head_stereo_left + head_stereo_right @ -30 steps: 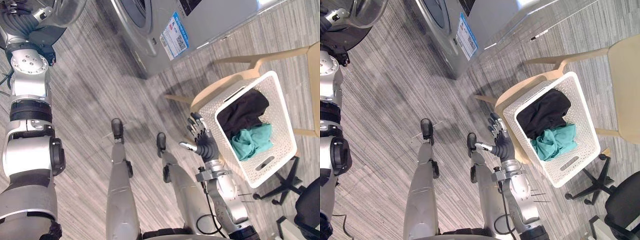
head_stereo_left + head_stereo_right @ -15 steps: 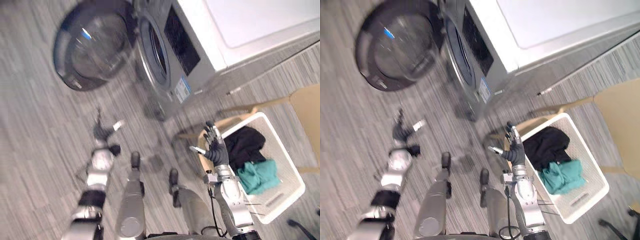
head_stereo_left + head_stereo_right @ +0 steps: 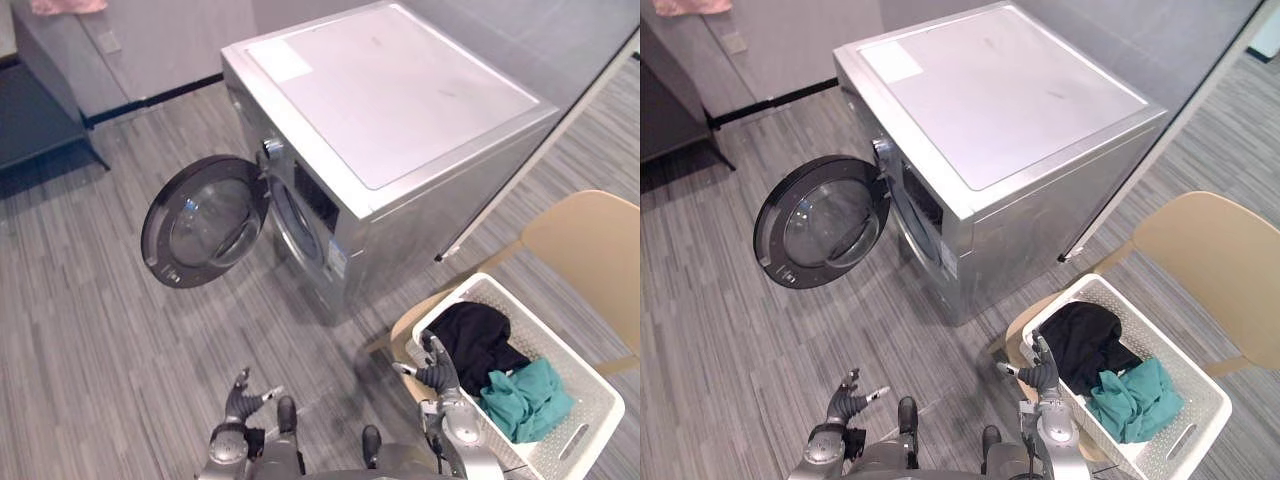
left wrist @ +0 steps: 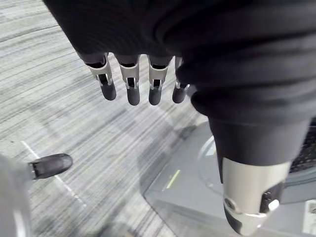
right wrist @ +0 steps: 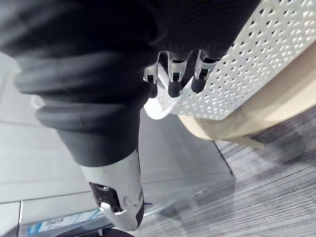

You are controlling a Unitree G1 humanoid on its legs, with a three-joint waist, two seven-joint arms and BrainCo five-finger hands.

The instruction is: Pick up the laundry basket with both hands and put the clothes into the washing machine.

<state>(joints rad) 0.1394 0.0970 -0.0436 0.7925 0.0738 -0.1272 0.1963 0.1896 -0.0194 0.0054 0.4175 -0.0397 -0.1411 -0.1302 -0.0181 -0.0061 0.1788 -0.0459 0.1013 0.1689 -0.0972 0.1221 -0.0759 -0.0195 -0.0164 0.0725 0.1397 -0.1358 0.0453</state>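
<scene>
Basket of white perforated plastic unlifted on beige chair, black and teal clothes inside; silver washing machine open; left hand, right hand spread, empty.

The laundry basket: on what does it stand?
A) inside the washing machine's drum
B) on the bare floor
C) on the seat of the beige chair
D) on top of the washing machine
C: the laundry basket sits on the seat of the beige chair, beside the washing machine.
</scene>
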